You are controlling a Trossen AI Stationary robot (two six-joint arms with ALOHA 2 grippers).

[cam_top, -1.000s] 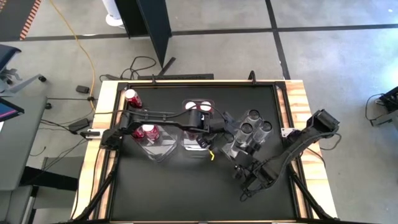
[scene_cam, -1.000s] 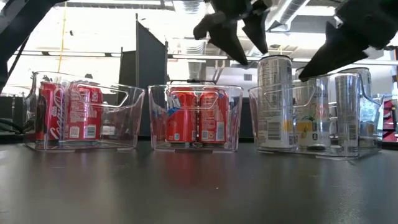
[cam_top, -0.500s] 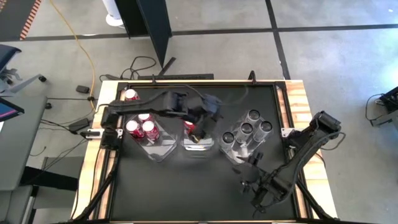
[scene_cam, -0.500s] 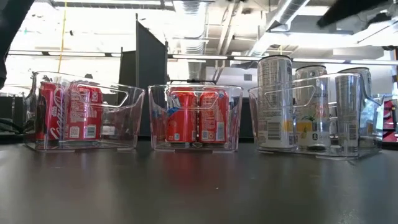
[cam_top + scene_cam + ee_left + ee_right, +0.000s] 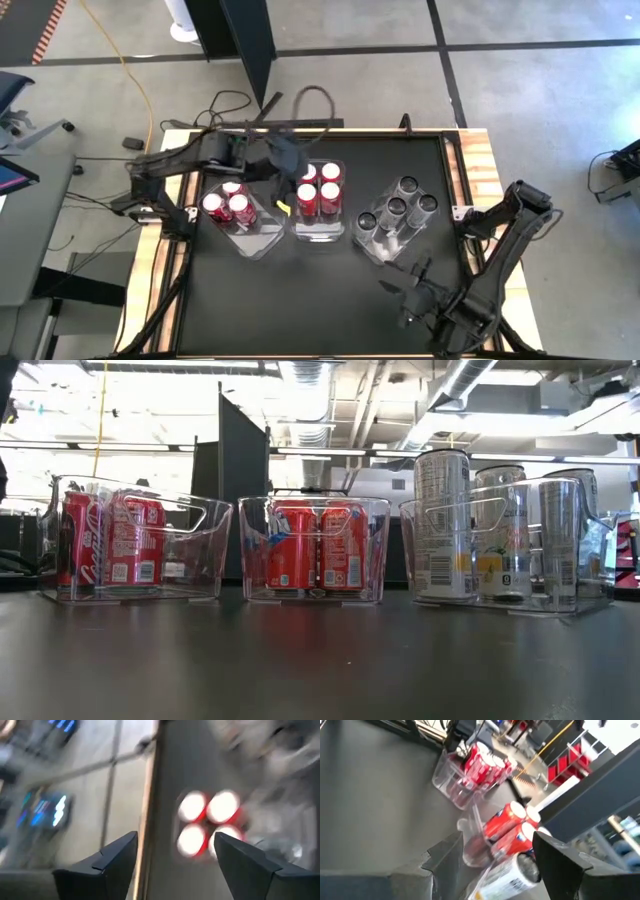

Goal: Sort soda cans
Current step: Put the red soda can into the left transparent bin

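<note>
Three clear plastic bins [image 5: 135, 540] on black tabletop [image 5: 320, 290] — yellow cable [image 5: 125, 70] on floor

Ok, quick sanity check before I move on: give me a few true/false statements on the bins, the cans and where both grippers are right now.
1. Three clear bins stand in a row, the left bin, middle bin and right bin. True.
2. The middle bin holds silver cans. False: it holds four red cans.
3. The silver cans sit in the right bin. True.
4. The left gripper is clamped on a can. False: its fingers are open and empty, above the gap between the left and middle bins.
5. The right gripper is reaching inside the right bin. False: it is open, over bare table nearer the front edge.
</note>
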